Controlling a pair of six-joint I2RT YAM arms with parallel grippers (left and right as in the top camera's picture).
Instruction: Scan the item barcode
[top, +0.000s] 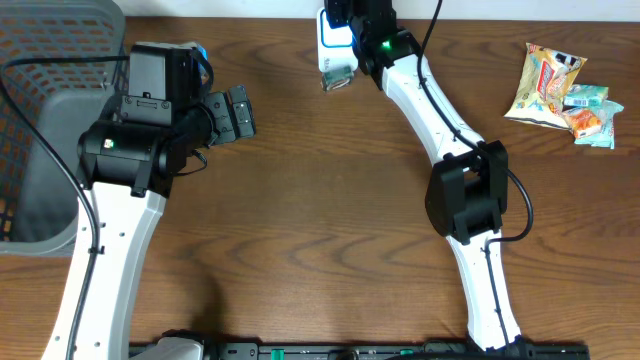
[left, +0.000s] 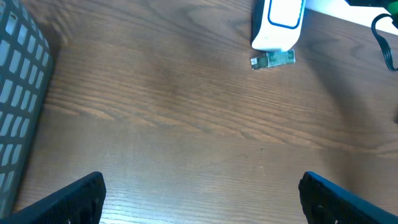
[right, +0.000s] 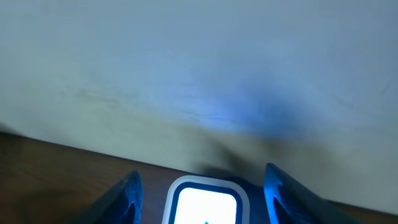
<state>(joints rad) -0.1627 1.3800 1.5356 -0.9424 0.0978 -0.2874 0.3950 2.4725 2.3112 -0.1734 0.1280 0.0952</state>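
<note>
A white barcode scanner (top: 336, 55) with a blue-rimmed glowing face lies at the table's far edge. It also shows in the left wrist view, scanner (left: 277, 25). My right gripper (top: 338, 25) is over it. In the right wrist view the scanner (right: 205, 202) sits between the two fingers of the right gripper (right: 202, 193), with bare wood showing beside the left finger (right: 127, 193), so the jaws stand open around it. Snack packets (top: 548, 85) lie at the far right. My left gripper (top: 232, 115) is wide open over bare wood, its fingers (left: 74, 199) far apart.
A grey mesh basket (top: 50, 60) fills the far left corner, and its wall (left: 18, 93) edges the left wrist view. A pale wall rises right behind the scanner. Smaller teal and orange packets (top: 592, 112) lie beside the snack bag.
</note>
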